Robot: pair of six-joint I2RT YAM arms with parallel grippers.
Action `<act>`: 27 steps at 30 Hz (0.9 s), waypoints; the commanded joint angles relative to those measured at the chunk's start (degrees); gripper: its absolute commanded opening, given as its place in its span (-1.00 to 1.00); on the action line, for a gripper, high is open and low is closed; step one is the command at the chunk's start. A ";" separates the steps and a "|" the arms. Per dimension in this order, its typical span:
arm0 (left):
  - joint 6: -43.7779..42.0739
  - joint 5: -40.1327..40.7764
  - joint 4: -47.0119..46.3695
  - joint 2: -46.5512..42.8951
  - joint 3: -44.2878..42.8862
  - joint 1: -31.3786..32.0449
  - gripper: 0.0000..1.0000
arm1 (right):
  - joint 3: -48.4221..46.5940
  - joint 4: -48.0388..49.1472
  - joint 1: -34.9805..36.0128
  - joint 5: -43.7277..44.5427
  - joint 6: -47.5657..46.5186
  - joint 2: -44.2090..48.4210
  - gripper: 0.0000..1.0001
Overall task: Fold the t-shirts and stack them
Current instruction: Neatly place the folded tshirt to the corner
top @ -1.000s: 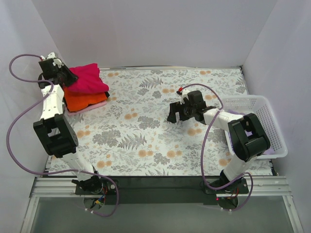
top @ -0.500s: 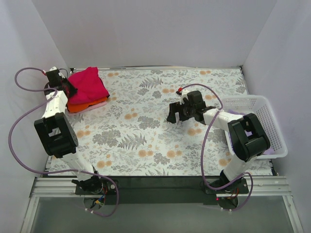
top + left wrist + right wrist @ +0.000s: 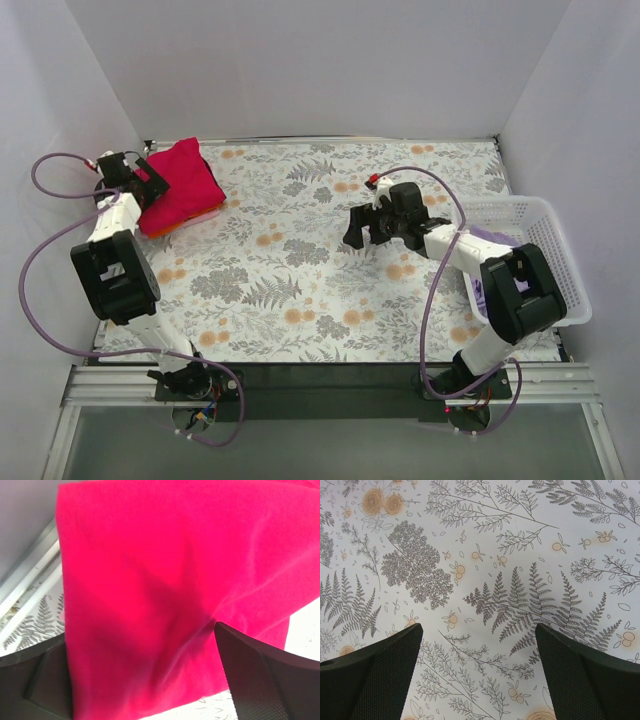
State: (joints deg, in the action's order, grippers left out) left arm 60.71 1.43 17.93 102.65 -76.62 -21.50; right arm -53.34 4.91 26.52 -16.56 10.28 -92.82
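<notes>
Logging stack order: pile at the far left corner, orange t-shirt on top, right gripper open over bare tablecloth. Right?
No. The crimson-magenta t-shirt is on top; the orange t-shirt only peeks out beneath it, as the top external view shows. Rest holds: pile at far left corner, right gripper open over bare tablecloth.

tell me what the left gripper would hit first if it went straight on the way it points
The crimson-magenta t-shirt: it fills the wrist view straight ahead of the open left gripper, with nothing in front of it. Depth is unclear, but the cloth looks very close.
</notes>
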 commanded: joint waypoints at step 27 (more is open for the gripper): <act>3.72 14.04 -15.47 -45.86 32.67 22.53 0.96 | 4.12 -1.30 0.37 9.07 -1.67 17.30 0.84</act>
State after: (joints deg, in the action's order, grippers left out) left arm 64.99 13.63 5.19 59.24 -47.16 -2.24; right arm -49.71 3.51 26.65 -10.92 9.67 -79.96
